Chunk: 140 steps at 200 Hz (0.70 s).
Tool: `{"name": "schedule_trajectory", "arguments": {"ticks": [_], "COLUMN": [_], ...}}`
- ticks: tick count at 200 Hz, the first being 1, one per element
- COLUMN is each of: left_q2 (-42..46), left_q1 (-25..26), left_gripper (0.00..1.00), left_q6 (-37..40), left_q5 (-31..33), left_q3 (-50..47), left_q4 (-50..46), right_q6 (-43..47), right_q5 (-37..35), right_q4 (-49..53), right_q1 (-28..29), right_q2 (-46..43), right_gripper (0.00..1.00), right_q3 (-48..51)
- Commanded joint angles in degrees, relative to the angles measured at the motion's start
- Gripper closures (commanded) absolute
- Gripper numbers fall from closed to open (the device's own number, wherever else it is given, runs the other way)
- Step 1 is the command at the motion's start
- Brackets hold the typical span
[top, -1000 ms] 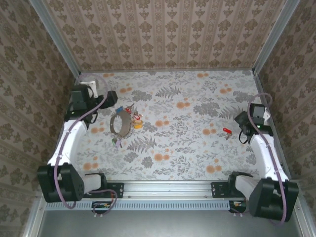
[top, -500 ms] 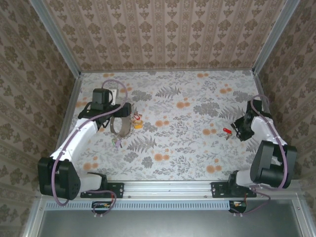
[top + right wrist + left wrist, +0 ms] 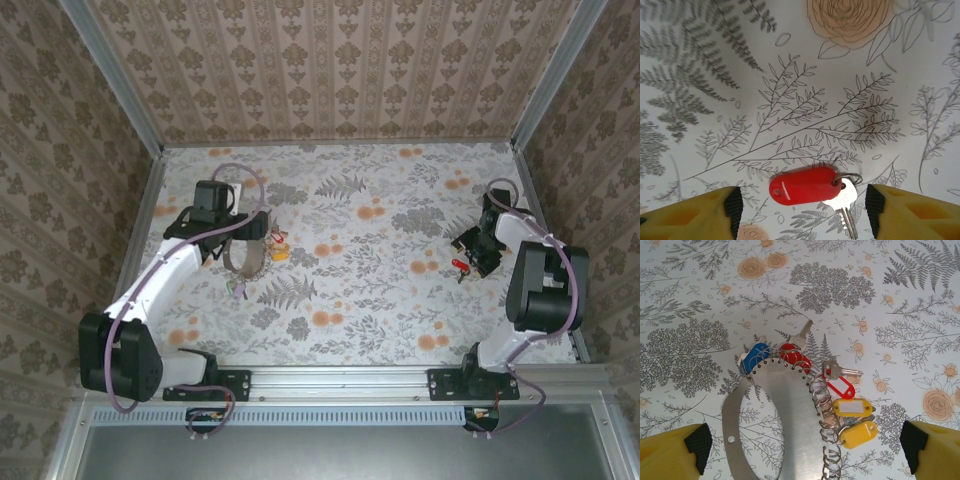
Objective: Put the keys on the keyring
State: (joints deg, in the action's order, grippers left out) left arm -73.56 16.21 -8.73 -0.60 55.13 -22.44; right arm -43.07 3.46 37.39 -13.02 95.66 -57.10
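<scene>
Top view: left gripper (image 3: 243, 228) poised over the keyring (image 3: 240, 257) at the left of the table (image 3: 350, 300); keys (image 3: 276, 246) clustered at the ring's right edge; small green item (image 3: 238, 290), possibly another key, at its near end. Right gripper (image 3: 468, 250) just beside a lone red key (image 3: 460, 266). Left wrist view: keyring (image 3: 790, 405) lying flat, a grey band carrying blue-, red- and yellow-tagged keys (image 3: 840, 405); left gripper (image 3: 806, 440) spread wide, grasping nothing. Right wrist view: red key (image 3: 802, 185) flat between the fingers (image 3: 734, 205) of the right gripper (image 3: 802, 205), jaws parted, clear of it.
</scene>
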Motion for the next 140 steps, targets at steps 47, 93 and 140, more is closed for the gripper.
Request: {"name": "schedule_trajectory", "arguments": {"ticks": [47,93,140], "left_q2": [-1.41,-2.45,-3.34], "left_q1": [1.44,2.16,2.84], "left_gripper": [0.0,0.0,0.0], "left_q6": [1.57,1.88,2.17], "left_q5": [1.89,2.54,3.11], "left_q3": [0.76,1.05,1.4], "left_q4": [-1.54,-1.96,-2.71], "right_q6": [2.38,-0.98,-2.05], "right_q5": [5.85,8.03,8.34], "right_q4": [-0.68,-4.44,-9.51], "right_q1": [3.7,10.02,19.89], "right_q2": [-0.92,-3.62,-0.59], "right_gripper": [0.3,0.3,0.3], "right_q3": [2.46,6.24,4.33]}}
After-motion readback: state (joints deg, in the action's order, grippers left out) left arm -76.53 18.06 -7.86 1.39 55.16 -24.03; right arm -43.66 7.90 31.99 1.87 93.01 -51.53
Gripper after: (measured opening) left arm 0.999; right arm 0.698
